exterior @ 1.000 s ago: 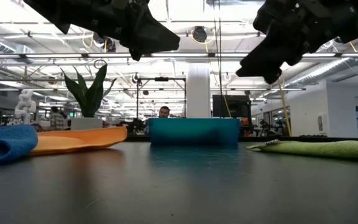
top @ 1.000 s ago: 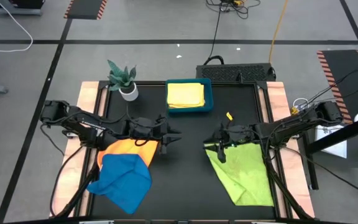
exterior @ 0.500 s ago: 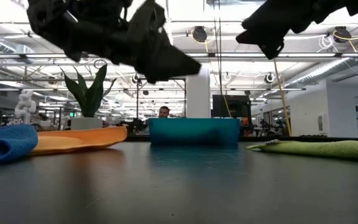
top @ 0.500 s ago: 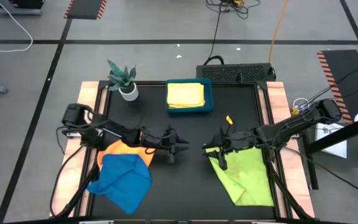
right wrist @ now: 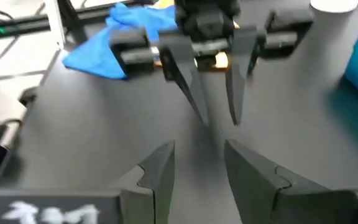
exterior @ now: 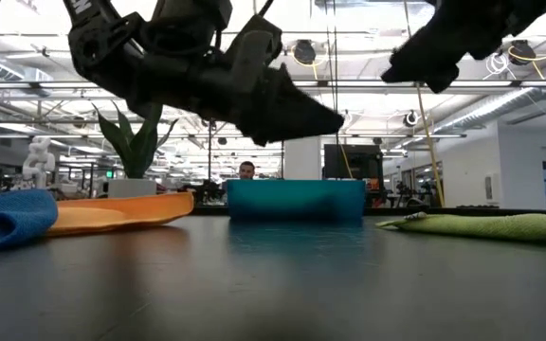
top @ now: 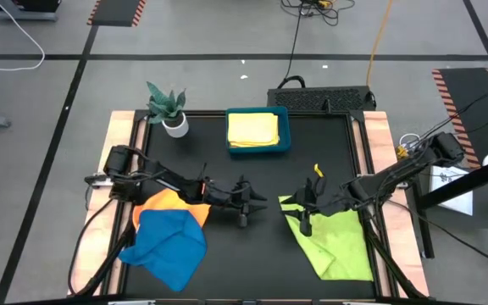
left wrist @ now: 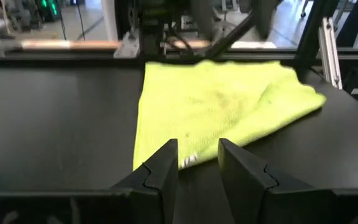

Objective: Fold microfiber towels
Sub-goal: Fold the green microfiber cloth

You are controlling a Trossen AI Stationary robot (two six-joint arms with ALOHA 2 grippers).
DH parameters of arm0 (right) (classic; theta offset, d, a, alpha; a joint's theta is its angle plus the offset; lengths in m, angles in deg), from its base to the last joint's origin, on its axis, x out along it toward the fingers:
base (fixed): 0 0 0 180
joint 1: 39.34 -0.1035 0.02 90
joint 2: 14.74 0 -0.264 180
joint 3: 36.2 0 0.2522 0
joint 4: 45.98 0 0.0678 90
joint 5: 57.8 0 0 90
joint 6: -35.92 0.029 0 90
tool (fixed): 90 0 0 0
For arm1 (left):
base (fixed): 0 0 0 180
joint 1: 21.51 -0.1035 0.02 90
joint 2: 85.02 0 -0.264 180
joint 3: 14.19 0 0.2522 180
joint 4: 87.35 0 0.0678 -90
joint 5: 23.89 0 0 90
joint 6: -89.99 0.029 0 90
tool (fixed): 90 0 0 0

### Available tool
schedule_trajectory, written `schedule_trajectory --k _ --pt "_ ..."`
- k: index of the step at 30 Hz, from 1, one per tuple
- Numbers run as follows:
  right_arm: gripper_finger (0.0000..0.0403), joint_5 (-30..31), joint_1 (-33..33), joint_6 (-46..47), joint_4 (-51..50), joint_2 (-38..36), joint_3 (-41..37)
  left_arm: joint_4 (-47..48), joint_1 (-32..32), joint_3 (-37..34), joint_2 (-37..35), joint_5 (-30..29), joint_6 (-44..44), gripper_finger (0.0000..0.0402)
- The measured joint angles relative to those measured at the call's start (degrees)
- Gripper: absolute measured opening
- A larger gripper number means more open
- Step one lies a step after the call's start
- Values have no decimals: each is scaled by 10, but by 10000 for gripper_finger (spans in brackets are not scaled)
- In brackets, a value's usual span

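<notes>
A lime green towel (top: 335, 239) lies spread on the black table at the near right; it also fills the left wrist view (left wrist: 222, 109). An orange towel (top: 169, 203) lies at the near left, with a crumpled blue towel (top: 166, 246) on its near part. A folded yellow towel (top: 252, 129) rests in the teal tray (top: 285, 127) at the far middle. My left gripper (top: 257, 203) hangs open above bare table at mid-table, pointing at the lime towel's left edge (left wrist: 143, 124). My right gripper (top: 300, 213) hangs open over that towel's far left corner, facing the left gripper (right wrist: 213, 93).
A potted plant (top: 168, 108) stands at the far left, beside the tray. Bare black tabletop (top: 261, 254) lies between the two towel heaps. Wooden strips (top: 378, 135) run along the table's left and right edges. In the low view a person (exterior: 245, 170) shows far behind the tray.
My left gripper has reached toward the table's right edge and gone down, away from the orange towel and closer to the lime green one. My right gripper has shifted a little toward the near edge and turned about. No towel has moved.
</notes>
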Motion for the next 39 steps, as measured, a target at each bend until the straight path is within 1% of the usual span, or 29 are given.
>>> schedule_trajectory --k 4,8,10,12,15,18,21,23,25,28,30,33,37,39 --pt "130 1 0 4 0 0 -27 1 0 4 0 5 14 115" --pt "130 -1 2 48 -2 0 -59 18 1 4 0 14 17 115" --pt "130 -14 -1 61 0 0 -68 22 2 4 0 14 20 115" --pt "130 -32 -12 63 0 1 -71 20 2 4 0 14 29 115" --pt "130 -27 -30 59 19 2 -71 22 2 4 0 14 35 115" --pt "130 -1 -40 31 63 2 -71 20 2 4 0 12 33 115" --pt "130 9 -43 -17 128 9 -71 8 3 4 0 11 36 115" --pt "130 15 -44 -47 176 20 -71 -12 4 4 0 10 54 115" --pt "130 15 -44 -73 199 33 -71 -23 2 4 0 9 67 115" --pt "130 14 -44 -76 199 45 -71 -23 -1 4 0 9 57 115" --pt "130 14 -44 -66 180 46 -71 -19 -2 4 0 9 46 115" --pt "130 14 -44 -49 165 46 -71 -16 1 4 0 9 46 115" --pt "130 13 -45 -55 166 46 -71 -12 7 4 0 10 46 115" --pt "130 12 -45 -36 155 46 -71 -9 10 4 0 10 47 115"
